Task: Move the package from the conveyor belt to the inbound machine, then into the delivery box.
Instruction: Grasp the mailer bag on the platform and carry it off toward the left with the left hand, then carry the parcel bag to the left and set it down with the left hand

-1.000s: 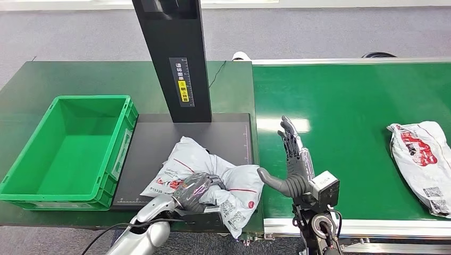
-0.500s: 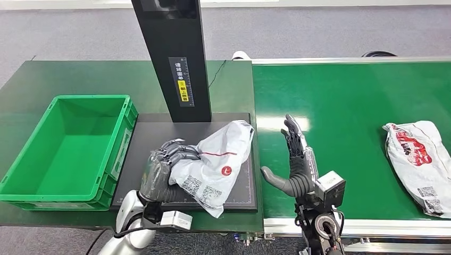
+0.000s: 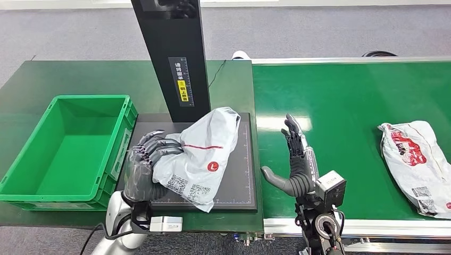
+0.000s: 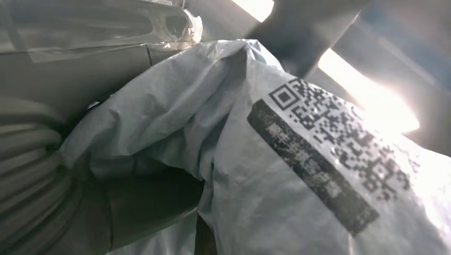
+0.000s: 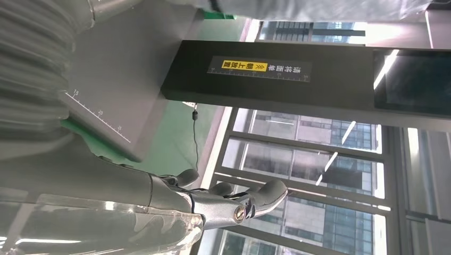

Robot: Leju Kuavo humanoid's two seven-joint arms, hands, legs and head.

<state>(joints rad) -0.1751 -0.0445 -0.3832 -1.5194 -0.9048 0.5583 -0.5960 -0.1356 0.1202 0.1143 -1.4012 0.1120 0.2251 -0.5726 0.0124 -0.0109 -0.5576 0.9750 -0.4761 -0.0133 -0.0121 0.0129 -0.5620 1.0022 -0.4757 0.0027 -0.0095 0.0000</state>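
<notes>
The left hand [image 3: 148, 159] grips the grey package [image 3: 198, 156] at the bag's 9 o'clock edge, its dark fingers [image 3: 159, 144] curled over the crumpled plastic. The package is over the dark platform [image 3: 242, 175] of the inbound machine [image 3: 175, 58], lifted off the plate. The bag shows a red line and a round red mark on its upper face, and printed codes toward its 6 o'clock end. In the left wrist view the package [image 4: 298, 159] sits right against the hand, with a square code and a dark label bar on the wrinkled skin.

The machine's black column rises at 12 o'clock of the platform and carries a yellow and white label [image 3: 182, 79]. At 9 o'clock of the platform, just beside it, stands the green delivery box [image 3: 32, 159] on the dark green table [image 3: 32, 79].

The right hand [image 3: 293, 159] holds nothing: its fingers stand straight and apart, thumb out toward 9 o'clock, over the conveyor belt [image 3: 345, 95] just past the platform's 3 o'clock edge. In the right wrist view the right hand [image 5: 234, 204] has its fingers loosely extended, with the machine's column [image 5: 276, 79] beyond them.

A second package [image 3: 415, 164], white with red print, lies flat on the belt at 3 o'clock, well apart from both hands.
</notes>
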